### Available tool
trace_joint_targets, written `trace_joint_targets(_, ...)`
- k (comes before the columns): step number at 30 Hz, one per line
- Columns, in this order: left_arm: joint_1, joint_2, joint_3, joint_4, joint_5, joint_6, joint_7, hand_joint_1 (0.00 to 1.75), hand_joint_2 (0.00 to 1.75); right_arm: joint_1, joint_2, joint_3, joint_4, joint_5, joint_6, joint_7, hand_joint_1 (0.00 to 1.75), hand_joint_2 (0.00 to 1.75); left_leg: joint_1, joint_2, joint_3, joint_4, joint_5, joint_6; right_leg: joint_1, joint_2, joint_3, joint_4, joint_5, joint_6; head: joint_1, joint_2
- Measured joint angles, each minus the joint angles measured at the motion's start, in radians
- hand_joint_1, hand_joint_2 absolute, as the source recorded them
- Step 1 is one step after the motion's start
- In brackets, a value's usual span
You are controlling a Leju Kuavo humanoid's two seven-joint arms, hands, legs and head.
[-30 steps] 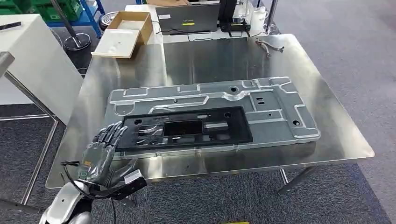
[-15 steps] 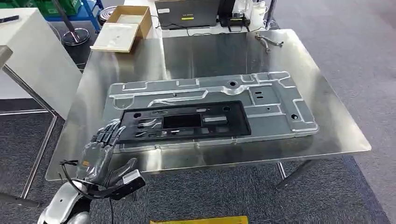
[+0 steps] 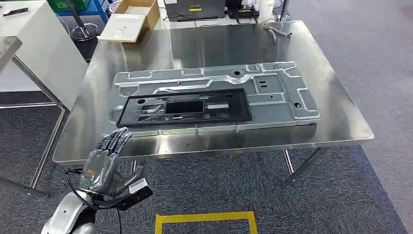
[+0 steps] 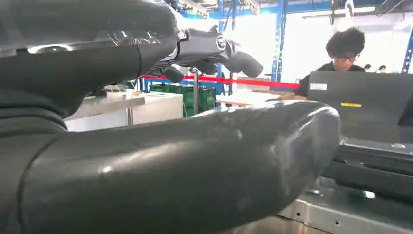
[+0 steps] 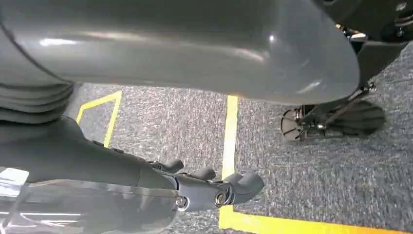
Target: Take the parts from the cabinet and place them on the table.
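A long black plastic frame lies flat on a larger grey stamped metal panel, both on the steel table. My left hand hovers just in front of the table's near left edge, fingers spread and holding nothing, a short way from the frame's left end. In the left wrist view its thumb and fingers stand apart, with the black frame and the panel beyond them. My right hand hangs over the carpet, empty, with its fingers away from the thumb.
A cardboard box, a laptop and a small metal tool sit along the table's far side. A white table stands at the left. Yellow floor tape lies near my feet. A person sits behind the laptop.
The whole picture has shifted: the table has drawn away and up, and yellow floor tape has come into view. The left hand stays spread and empty, now in front of the table edge.
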State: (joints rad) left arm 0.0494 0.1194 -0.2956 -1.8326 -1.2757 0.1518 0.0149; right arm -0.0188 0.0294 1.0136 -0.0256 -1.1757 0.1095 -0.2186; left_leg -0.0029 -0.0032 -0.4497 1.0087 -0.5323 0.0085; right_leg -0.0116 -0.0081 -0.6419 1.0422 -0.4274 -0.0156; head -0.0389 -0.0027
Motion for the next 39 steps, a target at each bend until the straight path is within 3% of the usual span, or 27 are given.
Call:
trace_joint_targets(1,-0.003,0.0,0.001,-0.003,-0.001,0.003,0.0,0.0,0.0,0.001,0.0,0.002,0.0,0.0,0.0,0.0,0.0,0.0,-0.002,0.0,0.008,-0.024,-0.011,-0.002,-0.003,-0.001,-0.004,-0.003,0.012,0.007,0.0,0.0)
trace_joint_targets(3,0.001,0.0,0.002,-0.003,-0.001,0.004,0.0,0.0,0.0,0.0,0.0,0.003,0.0,0.0,0.0,0.0,0.0,0.0,-0.01,0.0,-0.006,-0.027,0.008,0.008,-0.01,-0.002,-0.006,-0.018,0.036,0.02,0.0,0.0)
trace_joint_targets(4,0.003,-0.001,0.002,-0.003,-0.002,0.005,0.0,0.0,0.0,0.002,0.0,0.003,0.0,0.0,0.0,0.0,0.0,0.0,0.0,0.003,-0.007,-0.051,0.029,0.014,-0.002,0.0,-0.008,-0.02,0.035,0.026,0.0,0.0)
trace_joint_targets(5,0.002,-0.002,0.002,-0.003,-0.002,0.005,0.0,0.0,0.0,0.003,0.0,0.003,0.0,0.0,-0.001,0.0,0.0,0.0,0.002,0.011,-0.009,-0.056,0.043,0.013,-0.006,0.003,-0.014,-0.007,0.004,0.029,0.0,0.0)
trace_joint_targets(6,0.002,-0.004,0.002,-0.003,-0.002,0.006,0.0,0.0,0.0,0.003,0.0,0.004,0.0,-0.001,-0.001,0.0,0.0,0.0,0.003,0.01,-0.022,-0.056,0.054,0.025,-0.006,0.005,-0.027,0.038,-0.059,0.033,0.001,0.0)
trace_joint_targets(8,0.004,-0.005,0.002,-0.003,-0.002,0.006,0.0,0.0,0.0,0.003,0.002,0.004,0.0,-0.001,-0.001,0.0,0.0,0.0,0.0,0.012,-0.051,-0.048,0.07,0.03,-0.009,0.006,-0.064,0.181,-0.167,0.038,0.0,0.0)
trace_joint_targets(9,0.004,-0.005,0.002,-0.003,-0.002,0.006,0.0,0.0,0.0,0.003,0.004,0.004,0.0,-0.001,-0.001,0.0,0.0,0.0,-0.001,0.014,-0.067,-0.042,0.078,0.029,-0.011,0.006,-0.075,0.241,-0.184,0.042,0.0,0.0)
trace_joint_targets(11,0.005,-0.005,0.002,-0.003,-0.002,0.006,-0.001,0.0,0.0,0.003,0.006,0.004,0.0,-0.001,-0.001,0.0,0.0,0.0,0.001,0.015,-0.102,-0.026,0.091,0.024,-0.017,0.006,-0.051,0.264,-0.131,0.05,0.0,0.0)
trace_joint_targets(13,0.005,-0.005,0.002,-0.003,-0.002,0.006,-0.001,0.0,0.0,0.001,0.006,0.004,0.0,-0.001,-0.001,0.0,0.0,0.0,0.005,0.014,-0.137,-0.001,0.098,0.015,-0.024,0.005,0.044,0.149,-0.067,0.056,0.0,0.0)
trace_joint_targets(15,0.003,-0.005,0.002,-0.003,-0.002,0.006,-0.001,0.0,0.0,0.001,0.006,0.004,0.0,-0.002,-0.001,0.0,0.0,0.0,0.0,0.014,-0.165,0.031,0.1,0.004,-0.018,0.008,0.133,0.009,-0.109,0.054,0.0,0.0)
trace_joint_targets(16,0.004,-0.005,0.002,-0.003,-0.003,0.007,-0.001,0.0,0.0,0.001,0.006,0.004,0.0,-0.002,-0.001,0.0,0.0,0.0,0.0,0.014,-0.171,0.034,0.108,-0.003,-0.018,0.011,0.132,-0.002,-0.12,0.04,0.0,0.0)
trace_joint_targets(17,0.004,-0.005,0.002,-0.003,-0.003,0.008,-0.002,0.0,0.0,0.0,0.006,0.004,0.0,-0.002,0.0,0.0,0.0,0.0,0.0,0.014,-0.176,0.034,0.116,-0.009,-0.016,0.012,0.124,-0.002,-0.118,0.038,0.0,0.0)
trace_joint_targets(19,0.005,-0.007,0.002,-0.003,-0.005,0.008,-0.002,0.0,0.0,0.003,0.006,0.004,0.0,-0.003,0.0,0.0,0.0,0.0,0.003,0.011,-0.189,0.034,0.126,-0.022,-0.019,0.009,0.109,-0.005,-0.098,0.019,0.0,0.0)
trace_joint_targets(21,0.006,-0.007,0.003,-0.003,-0.005,0.008,-0.002,0.0,0.0,0.002,0.006,0.005,0.0,-0.003,0.0,0.0,0.0,0.0,0.008,0.011,-0.212,0.086,0.041,-0.034,-0.019,0.004,0.089,-0.006,-0.079,0.005,0.0,0.0)
trace_joint_targets(23,0.005,-0.007,0.003,-0.003,-0.005,0.008,-0.002,0.0,0.0,0.003,0.003,0.005,0.0,-0.004,0.0,0.0,0.0,0.0,0.011,0.011,-0.243,0.227,-0.065,-0.041,-0.015,0.001,0.067,-0.005,-0.06,-0.002,0.0,0.0)
trace_joint_targets(24,0.006,-0.007,0.003,-0.003,-0.005,0.008,-0.002,0.0,0.0,0.003,0.0,0.005,0.0,-0.005,0.0,0.0,0.0,0.0,0.012,0.011,-0.251,0.286,-0.087,-0.043,-0.013,0.001,0.054,-0.004,-0.05,-0.002,0.0,0.0)
trace_joint_targets(26,0.006,-0.007,0.003,-0.003,-0.006,0.008,-0.002,0.0,0.0,0.003,-0.003,0.005,0.0,-0.005,0.0,0.0,0.0,0.0,0.012,0.011,-0.222,0.303,-0.053,-0.041,-0.011,0.001,0.025,0.0,-0.031,-0.001,0.0,0.0)
trace_joint_targets(28,0.003,-0.007,0.003,-0.003,-0.009,0.007,-0.002,0.0,0.0,0.003,-0.003,0.005,0.0,-0.007,0.0,0.0,0.0,0.0,0.012,0.011,-0.117,0.175,0.022,-0.036,-0.011,0.001,-0.001,0.005,-0.012,0.004,0.0,0.0)
trace_joint_targets(29,0.001,-0.007,0.003,-0.003,-0.01,0.006,-0.002,0.0,0.0,0.002,-0.003,0.005,0.0,-0.008,0.0,0.0,0.0,0.0,0.012,0.009,-0.058,0.096,0.027,-0.031,-0.012,0.002,-0.008,0.006,-0.003,0.007,0.0,0.0)
trace_joint_targets(30,-0.004,-0.007,0.003,-0.003,-0.011,0.006,-0.002,0.0,0.0,0.001,-0.003,0.005,0.0,-0.009,0.001,0.0,0.0,0.0,0.007,0.008,-0.011,0.011,-0.012,-0.024,-0.01,0.003,-0.013,0.005,0.006,0.013,0.0,0.0)
trace_joint_targets(31,-0.006,-0.007,0.003,-0.004,-0.011,0.006,-0.002,0.0,0.0,0.002,-0.003,0.005,0.0,-0.011,0.005,0.0,0.0,0.0,0.002,0.006,0.004,-0.017,-0.014,-0.019,-0.011,0.002,-0.013,0.001,0.016,0.02,0.0,0.0)
trace_joint_targets(34,-0.004,-0.007,0.003,-0.004,-0.012,0.005,0.0,0.0,0.0,0.003,-0.003,0.005,0.0,-0.011,0.005,0.0,0.0,0.0,-0.005,0.007,-0.018,-0.023,0.016,0.003,-0.013,0.002,-0.011,-0.022,0.053,0.042,0.0,0.0)
trace_joint_targets(35,-0.005,-0.008,0.003,-0.004,-0.012,0.005,0.0,0.0,0.0,0.004,-0.003,0.006,0.0,-0.011,0.005,0.0,0.0,0.0,0.006,0.016,-0.025,-0.035,0.037,0.012,-0.016,0.005,-0.017,-0.012,0.032,0.045,0.0,0.0)
trace_joint_targets(36,-0.007,-0.009,0.003,-0.004,-0.012,0.005,0.0,0.0,0.0,0.004,-0.003,0.006,0.0,-0.011,0.005,0.0,0.0,0.0,0.004,0.014,-0.038,-0.038,0.05,0.021,-0.013,0.007,-0.028,0.012,-0.02,0.044,0.0,0.0)
trace_joint_targets(37,-0.006,-0.01,0.003,-0.004,-0.012,0.005,0.0,0.0,0.0,0.004,-0.003,0.006,0.0,-0.011,0.005,0.0,0.0,0.0,0.003,0.015,-0.053,-0.038,0.062,0.034,-0.014,0.007,-0.041,0.069,-0.094,0.042,0.0,0.0)
trace_joint_targets(38,0.001,-0.01,0.003,-0.004,-0.014,0.005,0.0,0.0,0.0,0.004,-0.003,0.006,0.0,-0.011,0.005,0.0,0.0,0.0,0.001,0.015,-0.068,-0.037,0.075,0.034,-0.013,0.007,-0.053,0.141,-0.158,0.042,0.0,0.0)
trace_joint_targets(39,0.011,-0.01,0.003,-0.004,-0.018,0.007,0.0,0.0,0.0,0.005,-0.001,0.006,0.0,-0.011,0.005,0.0,0.0,0.0,-0.003,0.017,-0.086,-0.035,0.09,0.035,-0.013,0.007,-0.063,0.22,-0.196,0.044,0.0,0.0)
